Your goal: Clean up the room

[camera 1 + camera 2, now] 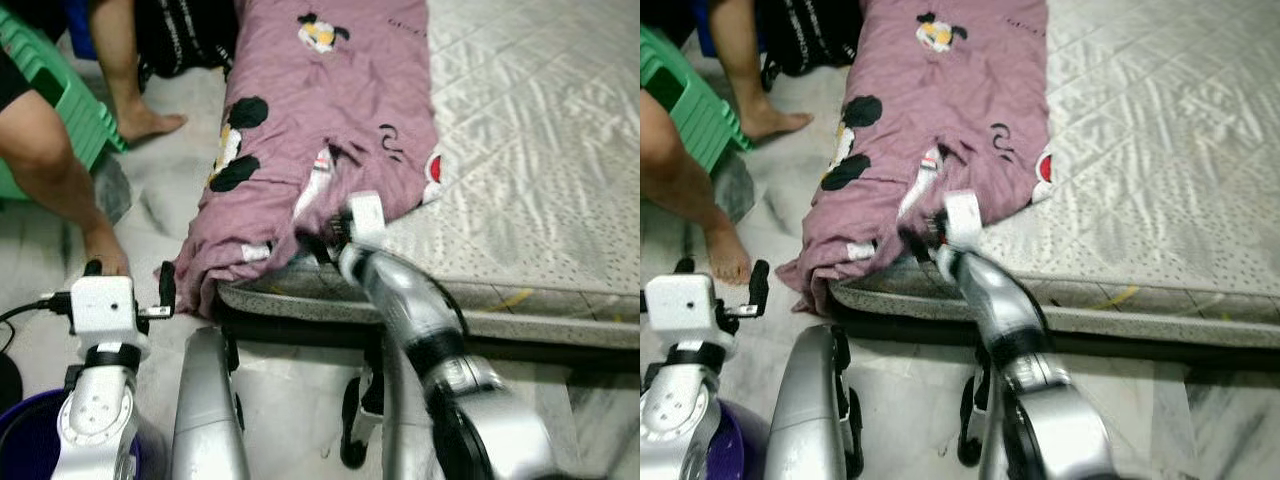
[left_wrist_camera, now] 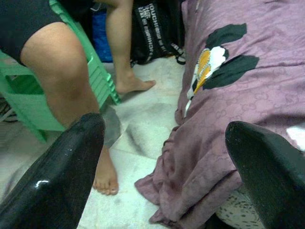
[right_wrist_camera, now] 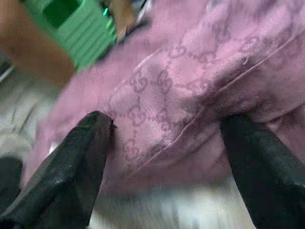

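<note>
A person's legs [image 1: 60, 170] and a green stool [image 1: 60, 95] stand by the left gripper [image 1: 128, 290], which hovers open. The purple blanket [image 1: 320, 120] drapes off the mattress [image 1: 530, 150] edge; the right gripper [image 3: 167, 157] spreads against it.

Blanket [image 1: 320, 130] on mattress [image 1: 530, 140], left edge.
</note>
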{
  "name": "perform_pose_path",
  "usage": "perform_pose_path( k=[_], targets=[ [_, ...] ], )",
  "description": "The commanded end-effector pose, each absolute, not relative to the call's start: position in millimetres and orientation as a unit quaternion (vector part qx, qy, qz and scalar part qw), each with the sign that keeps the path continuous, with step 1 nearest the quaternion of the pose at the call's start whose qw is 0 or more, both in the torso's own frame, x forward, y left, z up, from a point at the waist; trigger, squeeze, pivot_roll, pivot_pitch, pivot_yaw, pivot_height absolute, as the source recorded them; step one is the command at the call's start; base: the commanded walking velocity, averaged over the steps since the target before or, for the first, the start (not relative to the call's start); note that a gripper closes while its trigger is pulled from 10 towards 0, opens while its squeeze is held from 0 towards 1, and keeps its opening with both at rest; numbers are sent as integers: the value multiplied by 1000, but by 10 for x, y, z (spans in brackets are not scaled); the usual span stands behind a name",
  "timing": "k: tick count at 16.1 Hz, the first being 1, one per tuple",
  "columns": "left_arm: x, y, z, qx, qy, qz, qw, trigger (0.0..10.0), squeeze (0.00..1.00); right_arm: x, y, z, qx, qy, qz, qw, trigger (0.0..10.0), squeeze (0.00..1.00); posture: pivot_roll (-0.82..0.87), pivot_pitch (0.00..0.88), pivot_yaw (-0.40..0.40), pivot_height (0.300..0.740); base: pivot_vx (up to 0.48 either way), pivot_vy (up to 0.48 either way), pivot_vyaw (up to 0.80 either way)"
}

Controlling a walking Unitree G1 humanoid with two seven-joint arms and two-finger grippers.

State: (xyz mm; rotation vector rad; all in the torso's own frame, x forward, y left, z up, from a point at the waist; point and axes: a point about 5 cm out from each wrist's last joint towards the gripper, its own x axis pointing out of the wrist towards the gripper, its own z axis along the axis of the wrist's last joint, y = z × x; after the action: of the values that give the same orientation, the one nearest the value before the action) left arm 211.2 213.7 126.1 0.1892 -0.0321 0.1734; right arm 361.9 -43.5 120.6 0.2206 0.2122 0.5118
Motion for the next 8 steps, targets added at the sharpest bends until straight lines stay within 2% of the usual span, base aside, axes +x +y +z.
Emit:
perform_pose_path(
  k=[1,3,7,8],
  targets=[
    [2070,2146,1259,101,-9,92,991,10000,0,3634,-449,1193,119,101,225,962,10000,0,288,282,-50,541,0,0,0],
    [2064,2138,1281,103,-8,92,990,10000,0,3768,-473,1377,130,74,148,978,10000,0,293,278,-45,541,0,0,0],
    [2118,2142,1287,97,-3,94,991,10000,0,3781,-474,1325,98,88,112,985,10000,0,275,267,-36,541,0,0,0],
    [2164,2138,1284,95,-4,94,991,10000,0,3752,-544,1216,66,99,93,988,10000,0,264,265,-34,541,0,0,0]
  ],
)
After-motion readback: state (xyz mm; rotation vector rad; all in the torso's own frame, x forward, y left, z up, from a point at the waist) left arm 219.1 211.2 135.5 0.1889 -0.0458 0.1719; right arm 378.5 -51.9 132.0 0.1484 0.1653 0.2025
